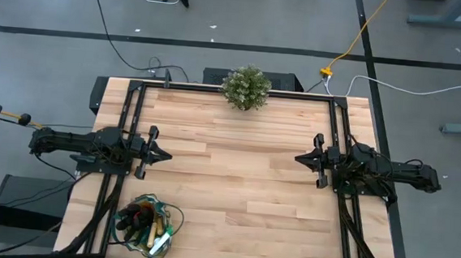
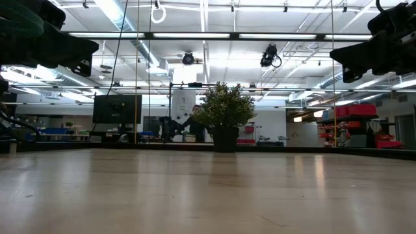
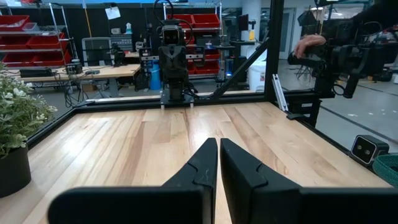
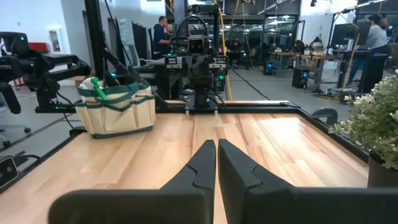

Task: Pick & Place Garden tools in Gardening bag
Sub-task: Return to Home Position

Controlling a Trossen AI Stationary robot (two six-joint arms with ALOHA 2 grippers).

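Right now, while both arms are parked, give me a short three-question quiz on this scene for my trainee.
1. True or false: the gardening bag stands on the right arm's side of the table.
2. What stands at the table edge across from the bag? A) spray bottle B) potted plant C) glove
3. Fill in: the left gripper and right gripper both have their fingers ____.
Key: 1 false; 2 B; 3 shut.
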